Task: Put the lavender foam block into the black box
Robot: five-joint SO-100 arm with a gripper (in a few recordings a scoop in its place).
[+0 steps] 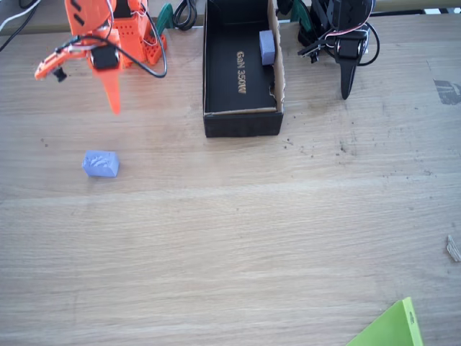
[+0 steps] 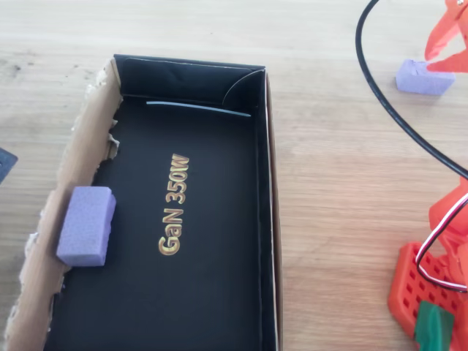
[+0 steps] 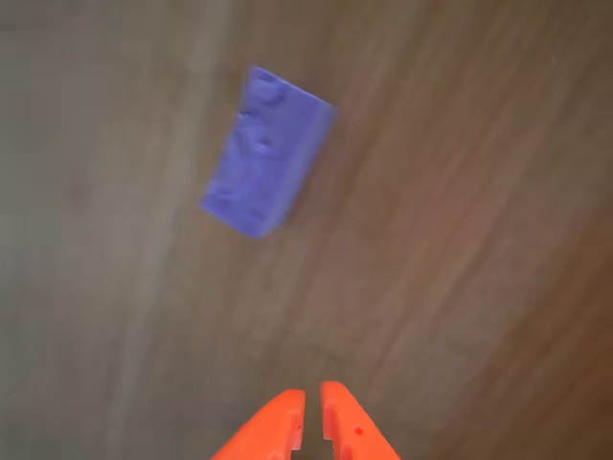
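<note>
**Reaching for the block, claw empty**

Scanning the fixed view left to right: orange arm at upper left, its gripper hanging above the table with the tip pointing down. Just below and slightly left of that tip lies the lavender foam block, flat on bare wood, well apart from the black box at centre. Inside the box, a paler block rests against the torn right-hand wall.

Step in hand, by judgement: descend on the block. Doing it well means parting the fingers first, turning the wrist so they straddle the block's narrow width, and lowering evenly, since foam skids if nudged from one side.

Wrist view: the two fingertips sit almost together, a thin slit between them, clenched on nothing, touching nothing. The block lies ahead, skewed to the fingers.
</note>
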